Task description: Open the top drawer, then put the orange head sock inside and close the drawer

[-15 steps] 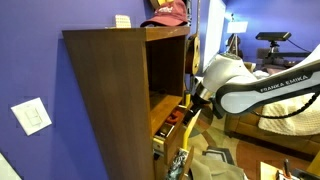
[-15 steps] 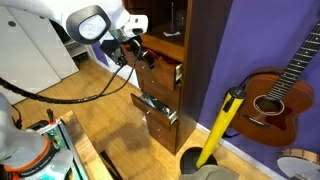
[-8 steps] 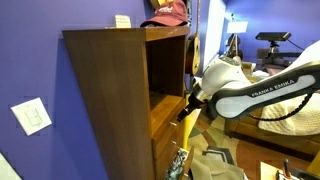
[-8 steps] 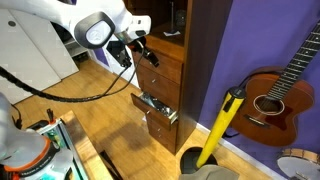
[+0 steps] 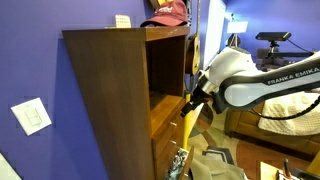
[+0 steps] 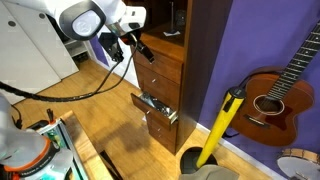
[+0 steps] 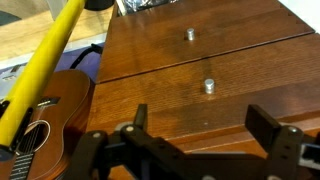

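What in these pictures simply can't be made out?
Sock: in no view; the shut top drawer hides its own inside.
Open lower drawer, exterior view: contents too small, blurred.
Pincer, wrist view: base cut off by the bottom edge.
Guitar, wrist view: cut off by the left edge.

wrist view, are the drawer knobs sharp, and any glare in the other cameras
Wrist view: near knob and far knob are sharp and catch light; the claw up close is dark and soft. In an exterior view a bright patch behind the arm is overexposed. In an exterior view the cabinet is evenly lit, no glare.
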`<state>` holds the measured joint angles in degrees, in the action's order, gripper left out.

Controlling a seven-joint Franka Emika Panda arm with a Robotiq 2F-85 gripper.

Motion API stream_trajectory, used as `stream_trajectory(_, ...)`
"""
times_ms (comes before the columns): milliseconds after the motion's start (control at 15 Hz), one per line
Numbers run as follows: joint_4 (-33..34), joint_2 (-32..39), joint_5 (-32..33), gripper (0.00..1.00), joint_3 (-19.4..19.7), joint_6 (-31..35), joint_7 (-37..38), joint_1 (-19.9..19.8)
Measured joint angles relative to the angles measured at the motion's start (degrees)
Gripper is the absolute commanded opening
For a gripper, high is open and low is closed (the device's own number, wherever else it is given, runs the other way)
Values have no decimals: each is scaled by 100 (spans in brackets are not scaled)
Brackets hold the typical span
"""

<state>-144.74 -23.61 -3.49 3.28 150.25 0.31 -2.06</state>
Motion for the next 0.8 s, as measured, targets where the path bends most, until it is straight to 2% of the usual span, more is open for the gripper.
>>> stream_trajectory(600,-9,-1599,276,100,61,-2335,-114,-329)
stream_trajectory(800,-2,-1960,467,100,91,-2764,-114,-505)
